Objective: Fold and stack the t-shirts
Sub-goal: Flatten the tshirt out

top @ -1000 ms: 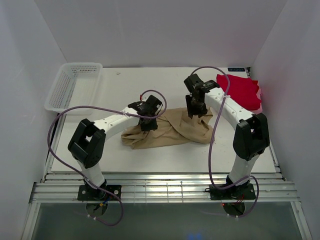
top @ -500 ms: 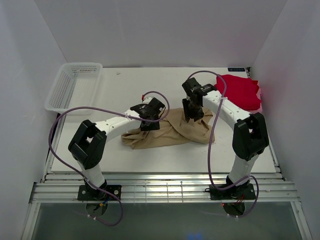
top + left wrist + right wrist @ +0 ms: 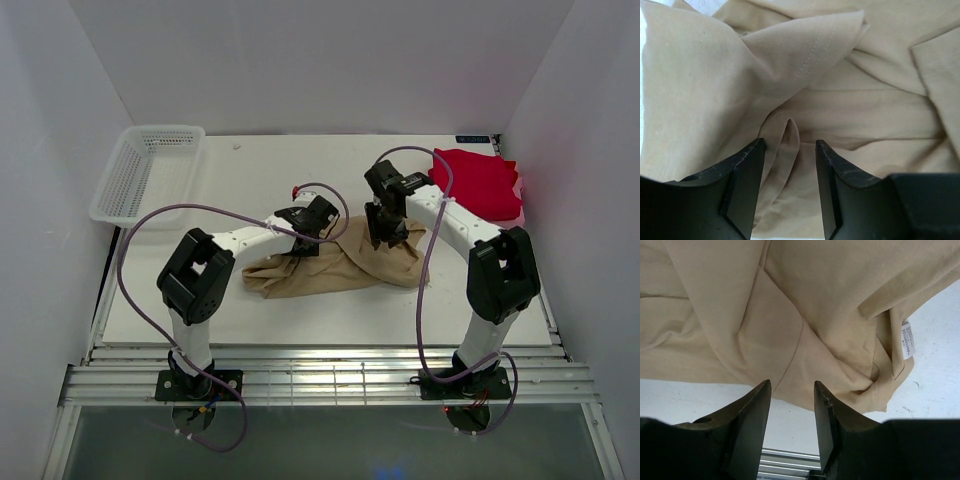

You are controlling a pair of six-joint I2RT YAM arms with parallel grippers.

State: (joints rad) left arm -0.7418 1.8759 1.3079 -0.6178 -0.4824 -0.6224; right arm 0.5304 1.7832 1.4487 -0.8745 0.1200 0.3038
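Note:
The tan-beige t-shirt (image 3: pixel 335 266) lies crumpled in the middle of the table. It fills the left wrist view (image 3: pixel 805 75) and the right wrist view (image 3: pixel 790 305). My left gripper (image 3: pixel 312 243) is open low over its upper left part, with a raised fold (image 3: pixel 789 135) between the fingers. My right gripper (image 3: pixel 383 237) is open well above the shirt's right part, holding nothing. The bright red t-shirt (image 3: pixel 482 183) lies folded at the back right.
A white mesh basket (image 3: pixel 145 172) stands at the back left. White walls close in the table on three sides. A white care label (image 3: pixel 908 340) shows at the tan shirt's edge. A metal rail (image 3: pixel 330 380) runs along the near edge.
My left gripper has turned and dipped a little over the tan shirt. My right gripper has moved left and down above the shirt's right part. The shirt barely shifted.

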